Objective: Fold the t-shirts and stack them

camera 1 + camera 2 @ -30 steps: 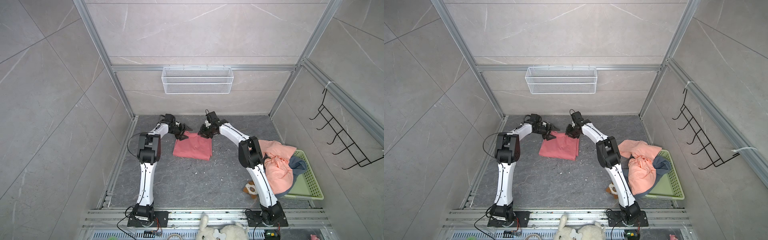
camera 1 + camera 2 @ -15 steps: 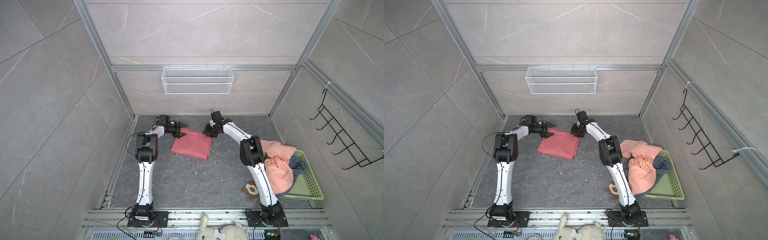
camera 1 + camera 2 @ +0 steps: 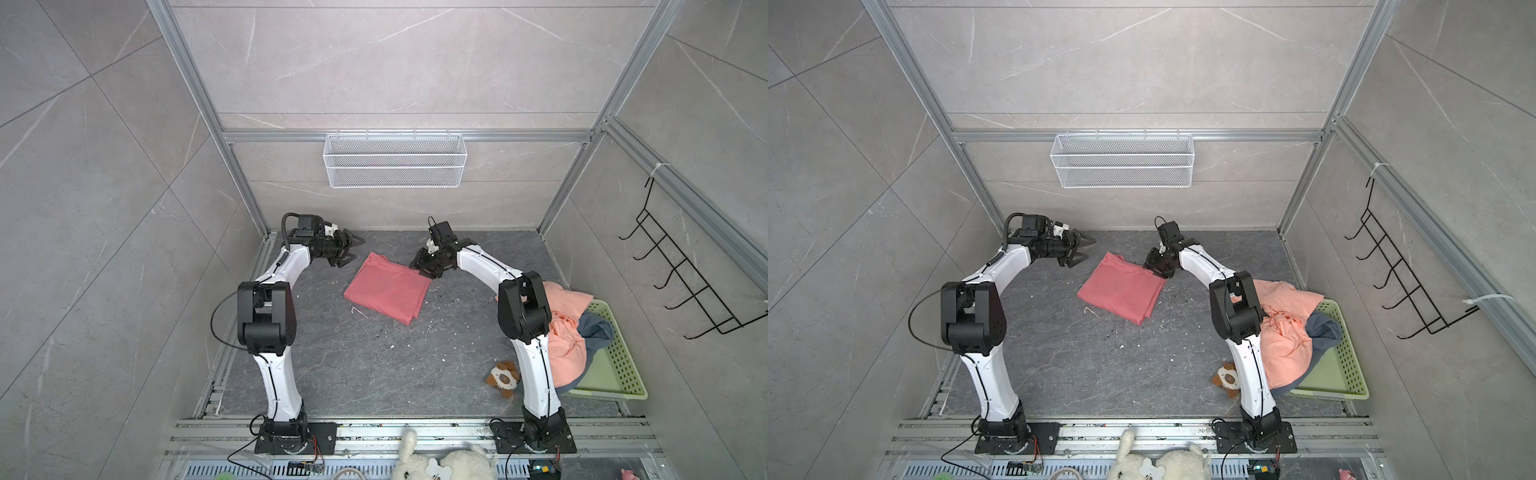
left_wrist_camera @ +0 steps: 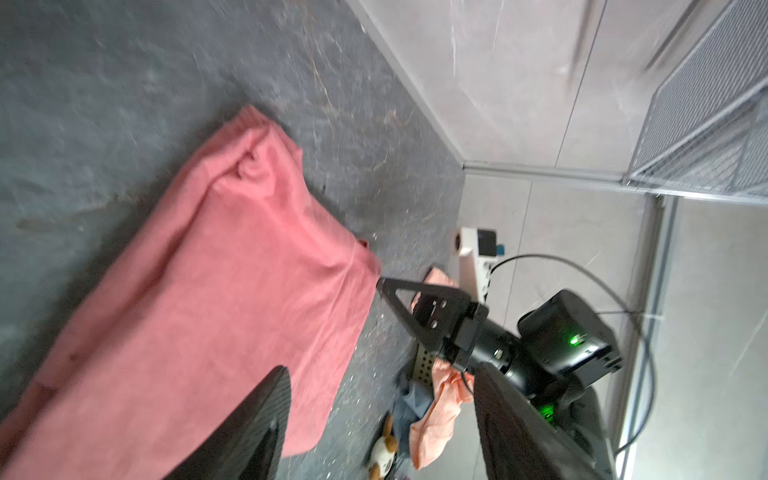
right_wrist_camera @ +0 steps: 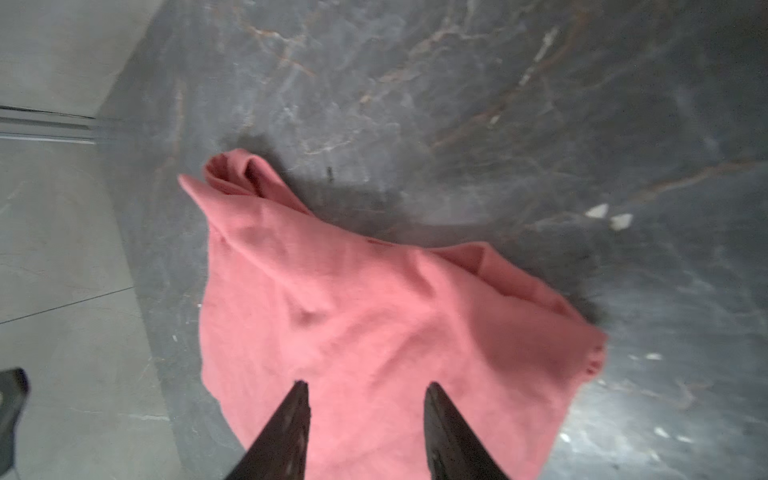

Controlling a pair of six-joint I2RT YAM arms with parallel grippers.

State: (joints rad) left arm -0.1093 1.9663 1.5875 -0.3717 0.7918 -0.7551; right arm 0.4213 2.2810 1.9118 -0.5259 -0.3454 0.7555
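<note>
A coral-red t-shirt [image 3: 386,291] [image 3: 1121,291] lies folded into a flat rectangle on the dark floor, with one far corner bunched. My left gripper [image 3: 357,250] [image 3: 1089,249] hangs open just left of that corner, clear of the cloth. My right gripper [image 3: 417,269] [image 3: 1150,269] stands open at the shirt's far right corner. In the right wrist view its fingertips [image 5: 299,399] are spread above the coral-red t-shirt [image 5: 374,311] with nothing pinched. The left wrist view shows the shirt [image 4: 208,311] beside the wide-open left gripper [image 4: 382,374]. A peach t-shirt [image 3: 565,332] and a blue-grey one [image 3: 596,330] are heaped at the right.
A pale green basket [image 3: 619,365] sits against the right wall under the heaped shirts. A small brown-and-white plush toy [image 3: 503,377] lies by the right arm's base. A white wire basket [image 3: 395,166] hangs on the back wall and a black hook rack [image 3: 685,286] on the right wall.
The right gripper has opened and let go of the shirt's far edge. The left gripper has drawn back leftward off the cloth. The shirt now lies flat.
</note>
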